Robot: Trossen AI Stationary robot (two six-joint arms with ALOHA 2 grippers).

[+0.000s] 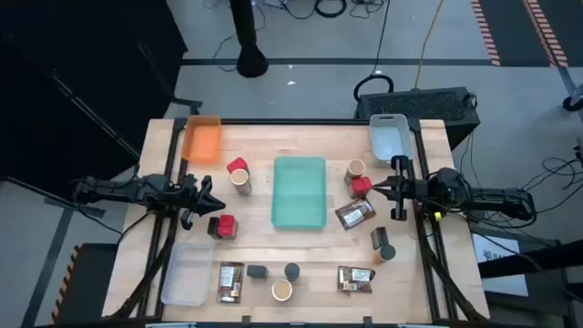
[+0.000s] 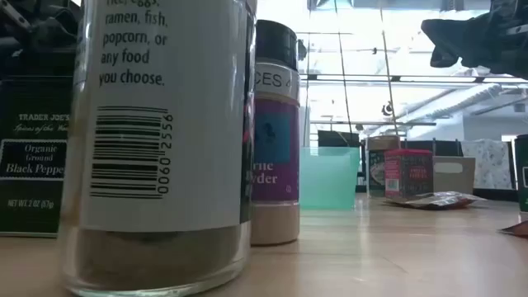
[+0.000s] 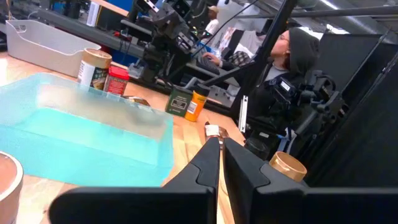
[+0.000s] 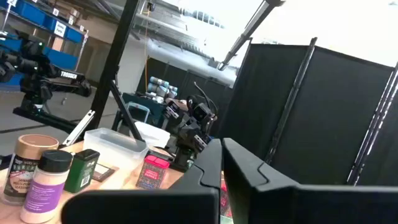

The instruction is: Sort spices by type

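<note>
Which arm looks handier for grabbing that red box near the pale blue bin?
Probably the right: the right gripper sits beside the red box, while the left gripper waits across the teal tray.

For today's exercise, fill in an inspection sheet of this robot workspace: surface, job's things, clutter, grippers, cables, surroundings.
Surface: wooden table, bare between the items.
Job's things: spices scattered; a red box left of the teal tray, another red box right of it, brown packets and jars along the front edge.
Clutter: orange bin, pale blue bin and clear bin at the corners.
Grippers: left gripper shut, over the table's left side; right gripper shut, beside the right red box.
Cables: several on the floor beyond the table.
Surroundings: seated person in the left wrist view.
</note>
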